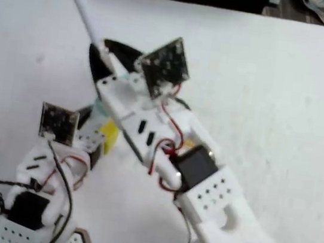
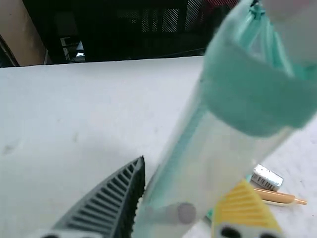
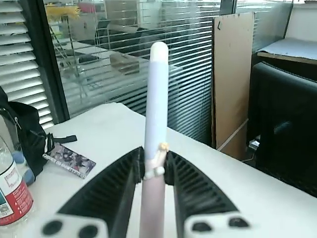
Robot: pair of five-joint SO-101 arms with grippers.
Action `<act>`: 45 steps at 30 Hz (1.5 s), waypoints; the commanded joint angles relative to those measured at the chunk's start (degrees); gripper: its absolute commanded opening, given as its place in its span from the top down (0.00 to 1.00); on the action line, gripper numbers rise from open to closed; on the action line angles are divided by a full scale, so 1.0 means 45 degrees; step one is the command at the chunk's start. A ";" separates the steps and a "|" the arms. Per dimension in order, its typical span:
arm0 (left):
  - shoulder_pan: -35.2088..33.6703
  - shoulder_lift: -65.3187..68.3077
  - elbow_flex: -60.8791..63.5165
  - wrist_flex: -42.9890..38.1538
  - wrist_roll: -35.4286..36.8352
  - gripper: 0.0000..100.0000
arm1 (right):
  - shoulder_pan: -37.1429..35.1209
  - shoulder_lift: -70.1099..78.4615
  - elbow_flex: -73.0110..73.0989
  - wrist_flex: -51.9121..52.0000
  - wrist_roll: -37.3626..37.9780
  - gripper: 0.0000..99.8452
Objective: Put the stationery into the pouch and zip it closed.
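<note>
My right gripper (image 1: 104, 56) is shut on a white pen (image 1: 84, 11) that slants up and away toward the far left of the table. In the right wrist view the pen (image 3: 155, 119) stands up between the black fingers (image 3: 121, 181). My left gripper (image 1: 101, 134) sits lower, near the front left. It is shut on a translucent pouch (image 2: 213, 148) with teal trim, held between a black finger (image 2: 116, 196) and a yellow one (image 2: 242, 208). A beige pen (image 2: 277, 197) and a small silver item (image 2: 266, 177) lie on the table behind the pouch.
The white table (image 1: 276, 83) runs wide to the right and far side, with its far edge near the top of the high view. In the right wrist view a water bottle (image 3: 11, 193), a black bag (image 3: 25, 129) and a card (image 3: 69, 159) show beyond the pen.
</note>
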 commanded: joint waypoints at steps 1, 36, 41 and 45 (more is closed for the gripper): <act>0.0068 -0.0107 -0.0078 -0.0078 0.0039 0.77 | -0.0049 -0.0088 -0.0469 -0.0694 -0.0098 0.98; -0.0205 -0.0107 -0.0137 -0.0215 0.0137 0.77 | 0.0869 -0.1299 -0.0801 0.3370 -0.0117 0.98; -0.0205 -0.0107 -0.0137 -0.0195 0.0137 0.77 | 0.0889 -0.1963 -0.0801 0.4054 -0.0117 0.98; -0.0205 -0.0107 -0.0137 -0.0195 0.0137 0.77 | 0.0869 -0.2549 -0.0801 0.4112 -0.0078 0.98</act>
